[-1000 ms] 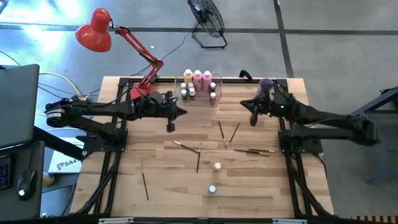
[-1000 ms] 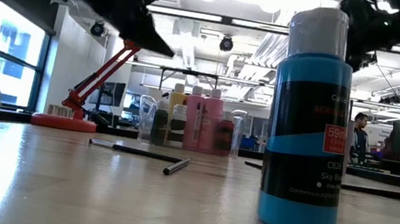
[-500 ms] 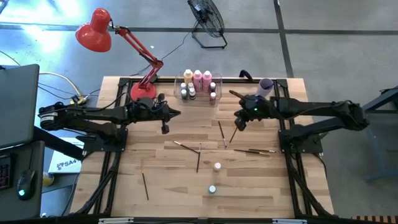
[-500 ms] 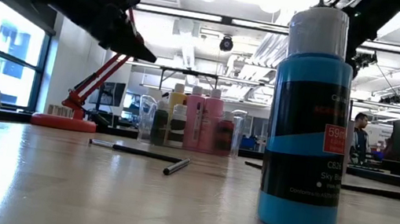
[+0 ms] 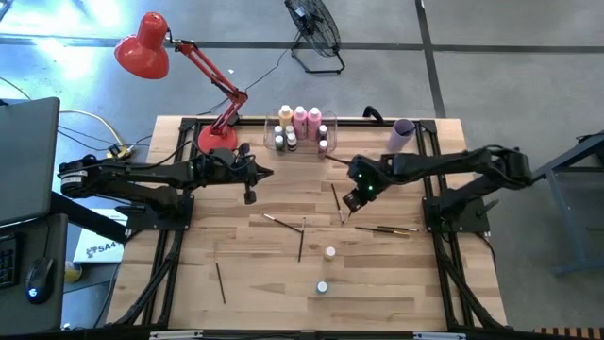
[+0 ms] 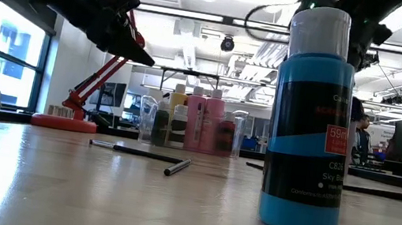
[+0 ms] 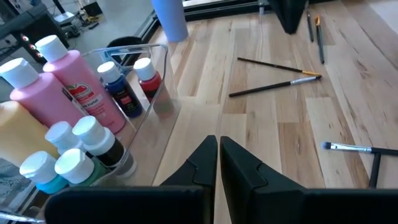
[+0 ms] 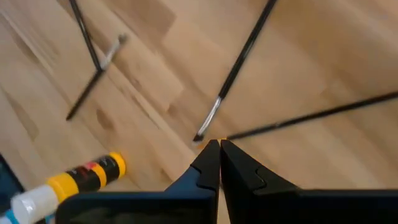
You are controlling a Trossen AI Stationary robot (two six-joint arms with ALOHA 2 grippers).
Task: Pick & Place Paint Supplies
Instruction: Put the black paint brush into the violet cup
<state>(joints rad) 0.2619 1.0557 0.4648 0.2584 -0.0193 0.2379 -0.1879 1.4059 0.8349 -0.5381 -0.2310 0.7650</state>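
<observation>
Pink and yellow-orange paint bottles (image 7: 74,87) and tiny white-capped ones stand in the clear bin (image 5: 300,132) at the far edge. Several paintbrushes (image 5: 382,229) lie scattered mid-table. A tiny sky-blue bottle (image 6: 310,129) stands near the front, and a yellow one (image 8: 81,177) stands upright. My right gripper (image 5: 351,203) is shut and points steeply down just over two brush tips (image 8: 208,121); whether it touches them does not show. My left gripper (image 7: 219,140) is shut and hangs in the air just left of the bin, empty.
A lilac cup (image 5: 403,134) stands at the far right corner. A red desk lamp has its base (image 5: 215,140) left of the bin. Bare wood lies along the near edge and on the left half around one lone brush (image 5: 220,281).
My right gripper has swung from beside the lilac cup toward the table's middle and down, tipping from nearly level to steeply downward and rolling, and stays shut. My left gripper drew back a little toward the left edge and sank, then held still.
</observation>
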